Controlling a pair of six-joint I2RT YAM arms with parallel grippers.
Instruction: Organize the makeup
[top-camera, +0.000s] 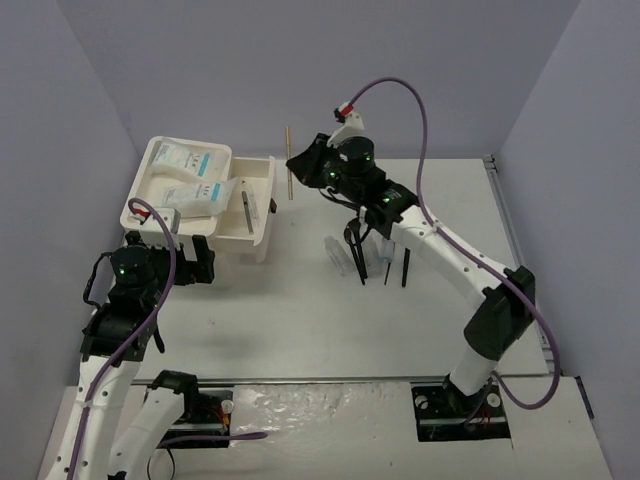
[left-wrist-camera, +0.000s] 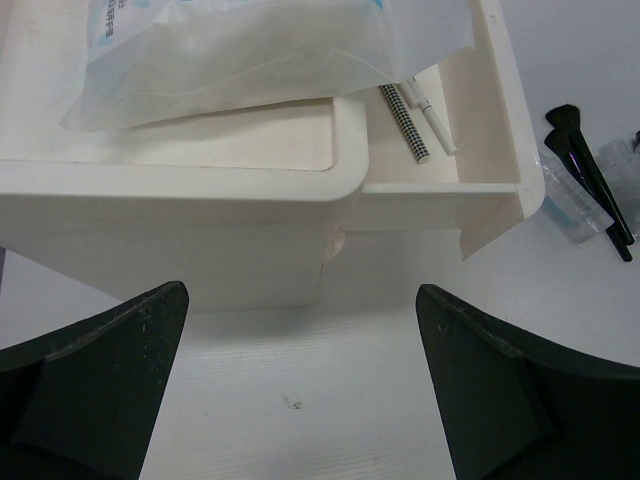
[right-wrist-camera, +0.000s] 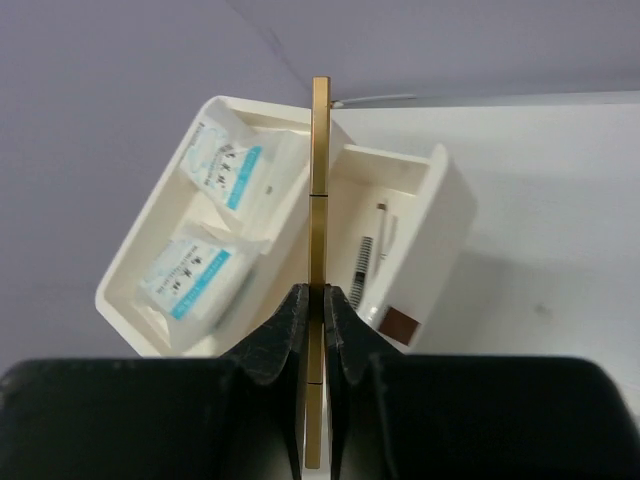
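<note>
My right gripper (right-wrist-camera: 320, 300) is shut on a thin brown stick (right-wrist-camera: 320, 150), which it holds in the air near the drawer (top-camera: 252, 205) of the white box (top-camera: 150, 190). In the top view the stick (top-camera: 289, 165) points away from the arms, just right of the drawer. Two white packets with teal labels (top-camera: 185, 155) (top-camera: 200, 193) lie in the box's tray. A checkered pencil (left-wrist-camera: 405, 120) and a white one (left-wrist-camera: 430, 115) lie in the drawer. Black brushes (top-camera: 355, 245) and clear tubes (top-camera: 340, 255) lie on the table under the right arm. My left gripper (left-wrist-camera: 300, 380) stands open and holds nothing, just in front of the box.
The drawer sticks out to the right of the box, with a dark red knob (right-wrist-camera: 400, 325) on its front. Purple walls close in at the back and both sides. The right arm's forearm (top-camera: 440, 245) crosses over the brushes.
</note>
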